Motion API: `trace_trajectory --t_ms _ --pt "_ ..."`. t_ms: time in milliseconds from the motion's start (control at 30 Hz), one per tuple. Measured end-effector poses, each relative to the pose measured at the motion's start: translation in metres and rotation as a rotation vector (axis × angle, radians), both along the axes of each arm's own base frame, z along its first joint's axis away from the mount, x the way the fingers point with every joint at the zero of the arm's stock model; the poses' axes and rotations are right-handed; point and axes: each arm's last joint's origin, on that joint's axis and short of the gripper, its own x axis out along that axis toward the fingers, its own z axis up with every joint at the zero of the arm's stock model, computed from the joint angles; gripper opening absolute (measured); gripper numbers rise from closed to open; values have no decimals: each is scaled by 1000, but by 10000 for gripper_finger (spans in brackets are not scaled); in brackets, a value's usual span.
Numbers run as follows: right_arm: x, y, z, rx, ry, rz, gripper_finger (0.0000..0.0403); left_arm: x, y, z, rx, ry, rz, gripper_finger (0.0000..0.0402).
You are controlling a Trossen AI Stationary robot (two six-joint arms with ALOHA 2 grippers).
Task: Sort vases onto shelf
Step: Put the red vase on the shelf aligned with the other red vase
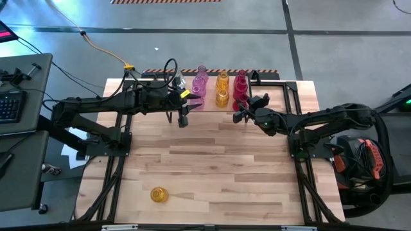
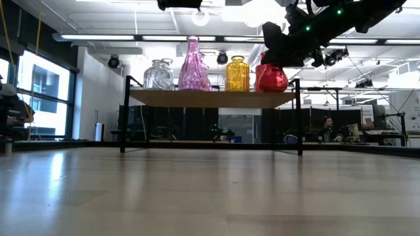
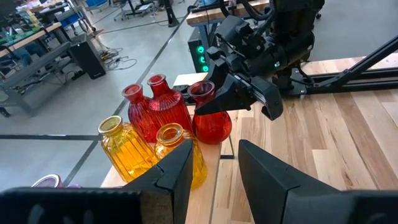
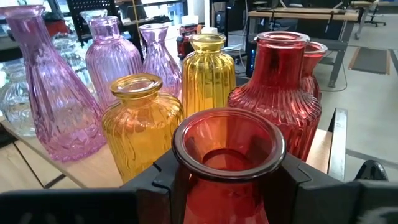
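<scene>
The shelf (image 2: 210, 98) stands at the table's far edge with clear (image 2: 159, 74), pink (image 2: 193, 65), yellow (image 2: 237, 73) and red (image 3: 163, 102) vases upright on its board. My right gripper (image 4: 227, 171) is at the shelf's right end, shut on a round red vase (image 3: 211, 124). My left gripper (image 3: 214, 152) hovers open and empty near the shelf's left half, above the table (image 1: 183, 119). One more yellow vase (image 1: 158, 194) sits on the tabletop, near left. My right gripper pinches the red vase's neck (image 4: 227, 146), just under the rim, between its two fingers. The fingers (image 3: 227, 99) come in about level from the table's right side. The vase is upright with its base at board height; I cannot tell whether it touches the board.
The shelf's black wire legs (image 2: 300, 118) stand at its ends. The arms' black frames (image 1: 115, 154) run along both table sides. Bare wood tabletop (image 1: 218, 167) spreads between shelf and near edge. Beyond the table lies a workshop room with desks.
</scene>
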Motion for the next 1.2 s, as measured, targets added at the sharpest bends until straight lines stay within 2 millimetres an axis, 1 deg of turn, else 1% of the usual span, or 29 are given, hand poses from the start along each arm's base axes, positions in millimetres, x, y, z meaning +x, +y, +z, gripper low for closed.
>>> trace_trajectory --t_ms 533,900,1200 --pt "0 -1 0 -42 58 3 131 0 0 0 0 0 0 120" --pt "1 -10 1 -18 34 56 131 0 0 0 0 0 0 120" --pt "1 -10 1 -19 35 52 131 0 0 0 0 0 0 120"
